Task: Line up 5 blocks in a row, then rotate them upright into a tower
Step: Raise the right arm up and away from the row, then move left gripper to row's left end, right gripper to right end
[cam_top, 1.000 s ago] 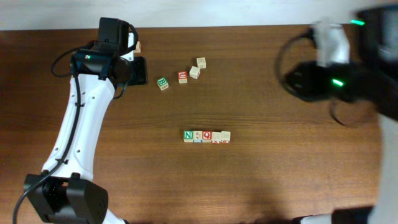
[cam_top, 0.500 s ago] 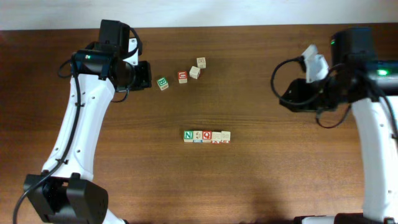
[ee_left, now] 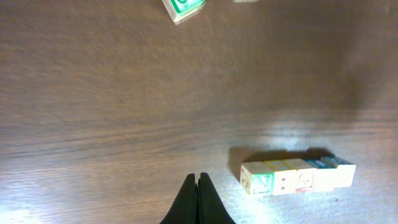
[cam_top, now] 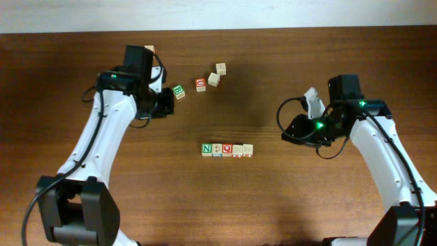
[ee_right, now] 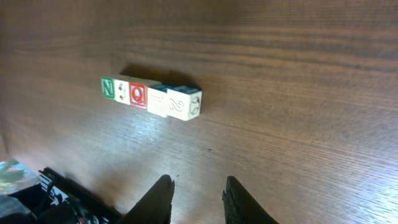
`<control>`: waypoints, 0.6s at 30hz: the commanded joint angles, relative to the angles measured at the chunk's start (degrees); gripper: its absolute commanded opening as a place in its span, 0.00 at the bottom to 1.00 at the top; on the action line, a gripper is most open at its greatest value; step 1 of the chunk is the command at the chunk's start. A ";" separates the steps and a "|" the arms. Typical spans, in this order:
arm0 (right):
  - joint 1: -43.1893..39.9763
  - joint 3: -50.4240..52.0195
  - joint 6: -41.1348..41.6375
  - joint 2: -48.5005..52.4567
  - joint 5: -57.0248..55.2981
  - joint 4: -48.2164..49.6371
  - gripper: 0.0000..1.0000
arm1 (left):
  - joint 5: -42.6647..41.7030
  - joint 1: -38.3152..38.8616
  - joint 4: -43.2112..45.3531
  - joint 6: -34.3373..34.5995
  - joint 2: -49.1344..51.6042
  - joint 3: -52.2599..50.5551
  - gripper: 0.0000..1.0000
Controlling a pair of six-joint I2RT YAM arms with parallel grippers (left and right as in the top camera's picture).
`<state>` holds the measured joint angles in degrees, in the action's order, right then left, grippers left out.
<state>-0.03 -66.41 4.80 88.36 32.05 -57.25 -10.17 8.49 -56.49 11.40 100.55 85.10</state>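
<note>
**Row untouched, both claws clear**

My left claw (ee_left: 199,183) is pressed together on nothing and hangs at about 10 o'clock from the row of blocks (cam_top: 227,149). The five lie touching in one straight line at centre: N (cam_top: 207,148), a pale one, Q (cam_top: 227,148), a blue-marked one, a pale one. My right claw (ee_right: 198,183) stands at 3 o'clock, spread and empty. I judge all five turns are left to do, though I cannot tell whether any is done. The two right-hand faces are too small to read. The B cube (ee_left: 183,7) is cut off in the left wrist view.
</note>
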 commanded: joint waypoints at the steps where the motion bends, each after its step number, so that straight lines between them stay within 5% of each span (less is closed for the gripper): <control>1: -0.37 1.73 2.19 -0.46 1.16 1.38 0.29 | -1.29 1.88 1.25 -1.29 1.18 -2.67 0.00; 18: -0.35 2.25 4.79 0.44 -0.59 1.86 0.29 | -1.44 4.55 2.29 -4.17 5.46 -2.95 0.00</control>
<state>-0.03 -64.58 9.08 88.36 32.01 -55.42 -10.76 13.02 -54.54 8.36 105.49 82.59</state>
